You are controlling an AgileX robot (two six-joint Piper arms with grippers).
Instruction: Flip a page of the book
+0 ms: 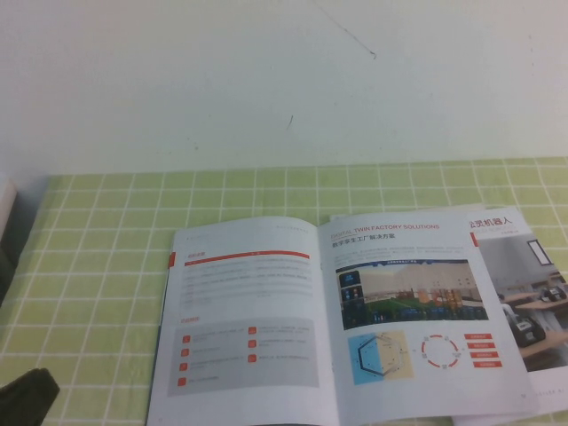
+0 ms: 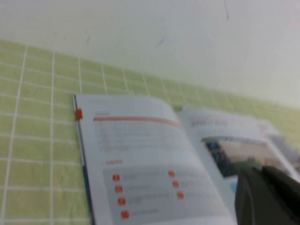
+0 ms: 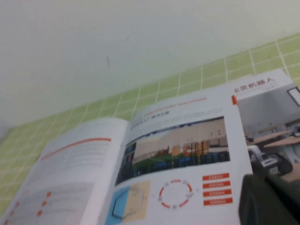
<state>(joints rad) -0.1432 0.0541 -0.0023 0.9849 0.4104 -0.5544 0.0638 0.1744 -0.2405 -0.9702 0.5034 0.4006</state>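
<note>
An open book (image 1: pixel 328 324) is laid flat on the green-checked desk (image 1: pixel 98 257), toward its near right part. Its right-hand page (image 1: pixel 417 311), headed "TWIN FACTORY SOLUTIONS", is overlapped onto a second booklet (image 1: pixel 528 284). The left tool (image 1: pixel 27 395) is seen at the near left corner, well apart from the book; its fingers cannot be told. The right tool (image 3: pixel 272 199) is held together, raised well above the desk.

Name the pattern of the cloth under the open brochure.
Light green tablecloth with a white grid of squares, clearest in the high view.
</note>
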